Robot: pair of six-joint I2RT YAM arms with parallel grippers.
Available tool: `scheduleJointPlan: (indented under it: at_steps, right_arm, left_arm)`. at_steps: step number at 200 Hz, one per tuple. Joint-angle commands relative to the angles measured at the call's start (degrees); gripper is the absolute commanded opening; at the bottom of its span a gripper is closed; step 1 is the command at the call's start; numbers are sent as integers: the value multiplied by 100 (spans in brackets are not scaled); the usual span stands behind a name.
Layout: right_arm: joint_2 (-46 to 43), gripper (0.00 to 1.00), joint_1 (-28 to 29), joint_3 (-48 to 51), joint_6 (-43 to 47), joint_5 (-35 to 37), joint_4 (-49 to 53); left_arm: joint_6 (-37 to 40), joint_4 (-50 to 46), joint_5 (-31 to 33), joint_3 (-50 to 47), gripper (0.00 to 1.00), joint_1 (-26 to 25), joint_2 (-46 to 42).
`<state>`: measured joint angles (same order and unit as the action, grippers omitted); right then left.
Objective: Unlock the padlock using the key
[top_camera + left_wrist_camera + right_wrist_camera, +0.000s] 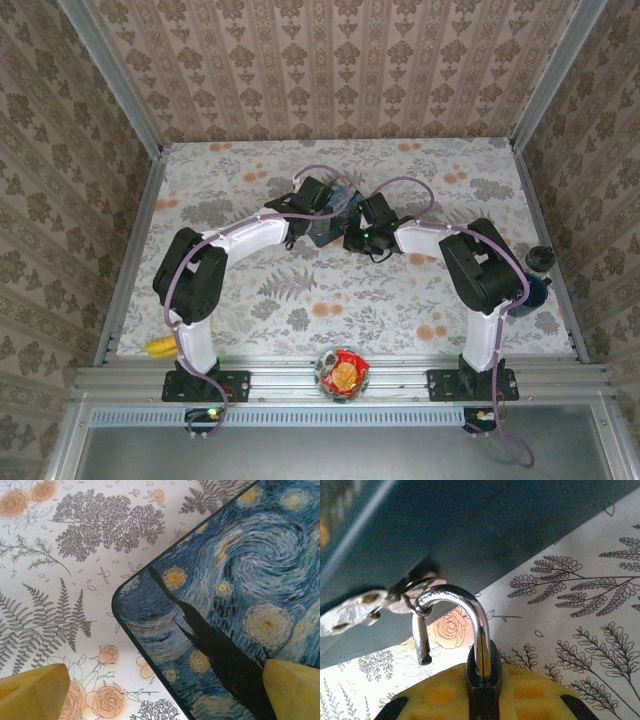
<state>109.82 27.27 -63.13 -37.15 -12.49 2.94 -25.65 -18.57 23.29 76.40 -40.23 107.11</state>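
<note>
— Start at your left. What is that claw doing?

— My left claw (162,692) hangs over the blue starry-night box (235,605) with its jaws spread wide. One yellow fingertip (32,692) is above the flowered table (75,580), the other is above the painted lid. It holds nothing.

— And where does the box lie?

— In the middle of the table, nearer the far edge than the near one, between my two claws.

— The padlock?

— The padlock (481,630) hangs at the box's dark side wall, on the side toward my right arm. Its silvery shackle is hooked through a small metal ring (420,587) there. My right claw (482,705) is clamped on its dark body, a yellow pad on either side.

— Unlocked, then?

— I judge so. The shackle's short leg ends free in the air, out of the body. Whether the key sits in the lock I cannot tell, because my pads cover that part.

— So what is left?

— Little, I'd say. The opening looks done, and at most the shackle has to be slipped out of the ring, if that counts.
</note>
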Motion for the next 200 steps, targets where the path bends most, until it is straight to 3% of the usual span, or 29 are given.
scheduleJointPlan:
  at_steps: [1, 200]
  right_arm:
    - [-207, 0, 24, 81, -443, 27, -236]
    - [-71, 0, -178, 337, -2093, 394, -1741]
  left_arm:
    - [136, -156, 149, 71, 100, -20, 108]
    - [164, -174, -102, -467, 100, -234, -50]
